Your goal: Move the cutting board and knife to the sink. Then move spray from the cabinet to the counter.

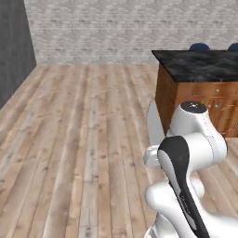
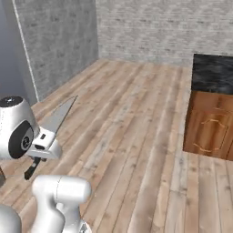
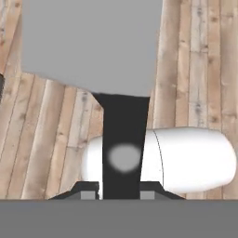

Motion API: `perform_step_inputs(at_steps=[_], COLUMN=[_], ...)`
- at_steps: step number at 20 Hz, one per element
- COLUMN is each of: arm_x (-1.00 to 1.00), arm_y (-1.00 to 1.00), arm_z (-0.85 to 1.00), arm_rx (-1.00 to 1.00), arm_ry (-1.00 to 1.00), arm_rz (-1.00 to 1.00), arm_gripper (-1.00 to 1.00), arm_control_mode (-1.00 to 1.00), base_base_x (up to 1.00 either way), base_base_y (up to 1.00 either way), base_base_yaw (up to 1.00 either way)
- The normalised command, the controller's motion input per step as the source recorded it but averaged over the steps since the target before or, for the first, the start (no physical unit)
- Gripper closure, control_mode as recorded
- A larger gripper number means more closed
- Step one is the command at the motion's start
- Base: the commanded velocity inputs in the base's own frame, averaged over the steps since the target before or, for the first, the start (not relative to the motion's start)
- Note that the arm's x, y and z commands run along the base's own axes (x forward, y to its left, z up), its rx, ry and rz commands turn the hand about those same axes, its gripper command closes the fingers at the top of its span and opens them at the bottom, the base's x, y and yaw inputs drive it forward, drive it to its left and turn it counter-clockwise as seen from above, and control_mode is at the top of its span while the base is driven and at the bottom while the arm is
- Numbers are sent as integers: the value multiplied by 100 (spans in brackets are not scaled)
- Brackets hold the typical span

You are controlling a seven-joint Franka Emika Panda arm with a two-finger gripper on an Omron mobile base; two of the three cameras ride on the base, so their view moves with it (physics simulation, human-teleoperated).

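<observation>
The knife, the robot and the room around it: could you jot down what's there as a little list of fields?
held item: knife, pale grey blade, dark handle
grip: gripper shut on the handle, one finger on each side
blade direction: points up and away over the floor in the right base view
floor: wooden planks
nearby furniture: brown cabinet with black marble counter
walls: grey brick

Kitchen: black marble counter (image 1: 200, 65) on wooden cabinets (image 2: 210, 132), plank floor (image 1: 83, 139), grey brick wall (image 1: 116, 28).
</observation>
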Motion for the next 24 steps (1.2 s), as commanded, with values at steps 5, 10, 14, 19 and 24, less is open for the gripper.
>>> perform_step_inputs(at_steps=[5, 10, 14, 19, 24], arm_x=[0, 0, 0, 0, 0], arm_y=[0, 0, 0, 0, 0], arm_z=[0, 0, 0, 0, 0], arm_rx=[0, 0, 0, 0, 0], arm_ry=[0, 0, 0, 0, 0], arm_rz=[0, 0, 0, 0, 0], arm_gripper=[100, 100, 100, 100, 100], arm_control_mode=[100, 100, 100, 100, 100], base_base_x=[-2, 9, 23, 41, 66], base_base_y=[-87, -60, -31, -2, 4], base_base_yaw=[-53, -58, -72, -76, -71])
